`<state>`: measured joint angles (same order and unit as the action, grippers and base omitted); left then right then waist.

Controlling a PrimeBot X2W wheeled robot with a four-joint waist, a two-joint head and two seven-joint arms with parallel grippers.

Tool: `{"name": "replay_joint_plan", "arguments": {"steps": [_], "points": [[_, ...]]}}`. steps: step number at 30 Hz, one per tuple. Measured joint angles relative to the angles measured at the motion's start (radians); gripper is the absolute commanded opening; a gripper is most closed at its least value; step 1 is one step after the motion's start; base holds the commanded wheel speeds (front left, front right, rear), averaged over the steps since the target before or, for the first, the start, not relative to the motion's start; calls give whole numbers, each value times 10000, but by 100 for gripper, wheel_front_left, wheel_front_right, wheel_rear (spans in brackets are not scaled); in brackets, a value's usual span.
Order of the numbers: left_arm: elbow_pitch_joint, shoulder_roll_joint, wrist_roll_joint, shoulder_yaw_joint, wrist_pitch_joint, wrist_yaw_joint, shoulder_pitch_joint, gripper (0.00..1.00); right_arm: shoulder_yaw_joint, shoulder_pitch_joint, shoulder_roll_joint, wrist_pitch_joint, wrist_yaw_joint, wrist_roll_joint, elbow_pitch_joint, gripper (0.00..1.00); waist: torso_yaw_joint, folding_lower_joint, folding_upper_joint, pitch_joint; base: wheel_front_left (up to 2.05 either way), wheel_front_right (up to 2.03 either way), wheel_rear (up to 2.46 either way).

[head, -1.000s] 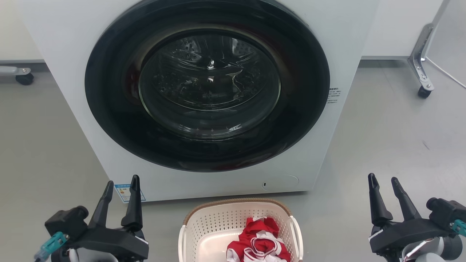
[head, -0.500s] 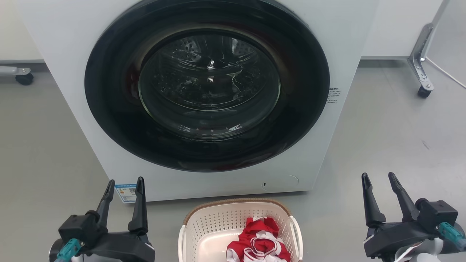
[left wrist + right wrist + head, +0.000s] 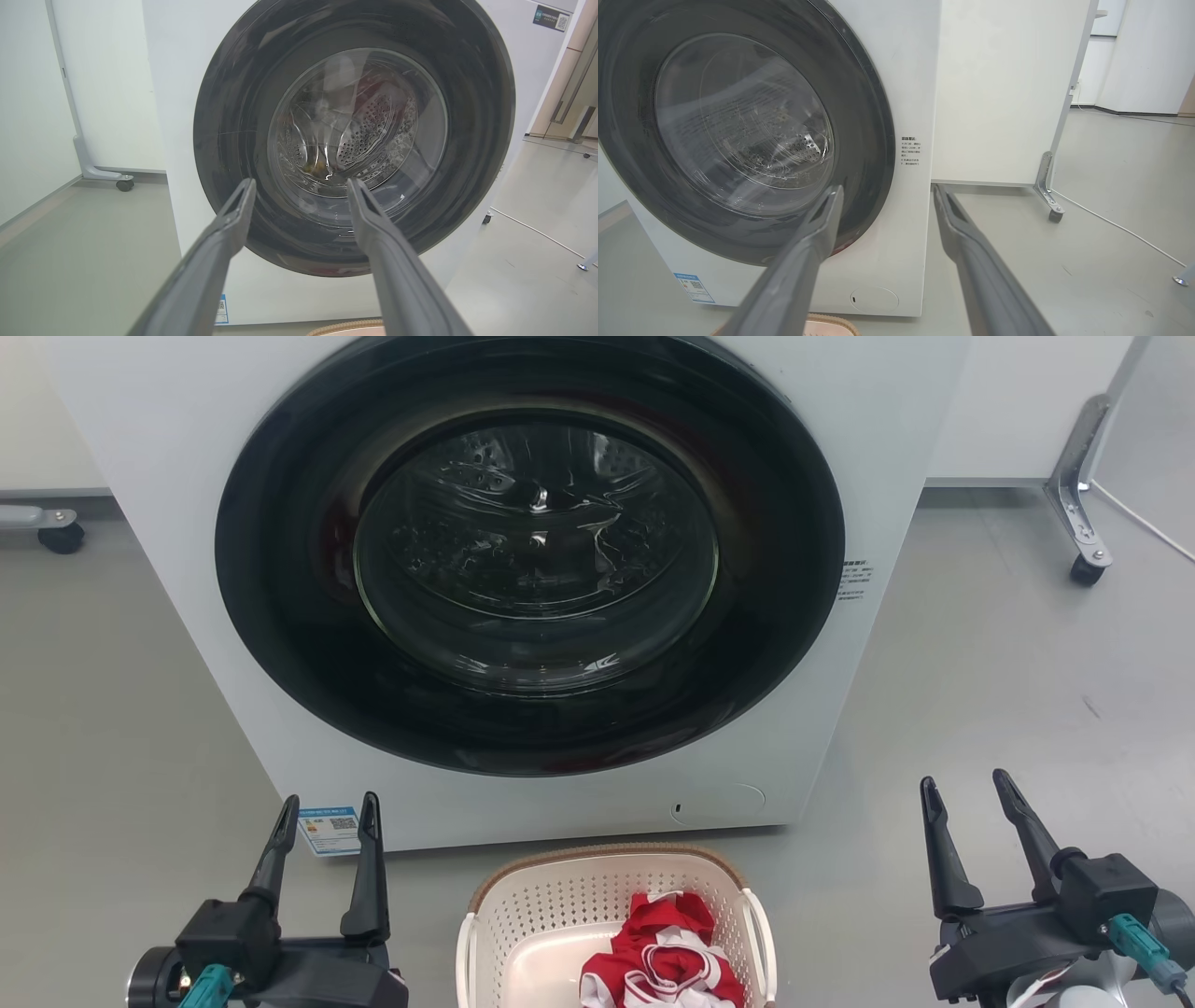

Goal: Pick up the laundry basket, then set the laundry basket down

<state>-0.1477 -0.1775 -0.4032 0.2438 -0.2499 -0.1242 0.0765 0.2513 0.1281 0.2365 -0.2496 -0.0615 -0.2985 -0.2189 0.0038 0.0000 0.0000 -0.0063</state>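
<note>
Sitting basket (image 3: 560, 907): cream, perforated, brown rim, white handles, bottom centre
Left claw (image 3: 331, 798): spread, empty
Right claw (image 3: 963, 778): spread, empty

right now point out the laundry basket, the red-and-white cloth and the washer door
laundry basket (image 3: 607, 850): head view, brown far rim
red-and-white cloth (image 3: 672, 917): head view, its red top
washer door (image 3: 537, 546): head view, glass centre
</note>
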Motion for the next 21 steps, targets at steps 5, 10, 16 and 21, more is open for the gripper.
{"name": "replay_joint_plan", "arguments": {"steps": [5, 10, 16, 21], "points": [[-31, 107, -2, -54, 0, 0, -20, 100, -117, -61, -44, 0, 4, -2, -29, 100, -10, 0, 0, 17, 0, 0, 0], [-79, 159, -2, -94, 0, -2, -28, 100, -199, -122, -125, 0, 63, -4, -75, 100, -21, 0, 0, 22, 0, 0, 0], [-117, 203, -2, -123, 0, -2, -29, 100, -261, -136, -188, 0, 128, -4, -111, 100, -36, 0, 0, 32, 0, 0, 0], [-171, 222, -2, -121, 0, -2, -33, 100, -286, -137, -261, 0, 196, -4, -142, 100, -41, 0, 0, 51, 0, 0, 0]]}}
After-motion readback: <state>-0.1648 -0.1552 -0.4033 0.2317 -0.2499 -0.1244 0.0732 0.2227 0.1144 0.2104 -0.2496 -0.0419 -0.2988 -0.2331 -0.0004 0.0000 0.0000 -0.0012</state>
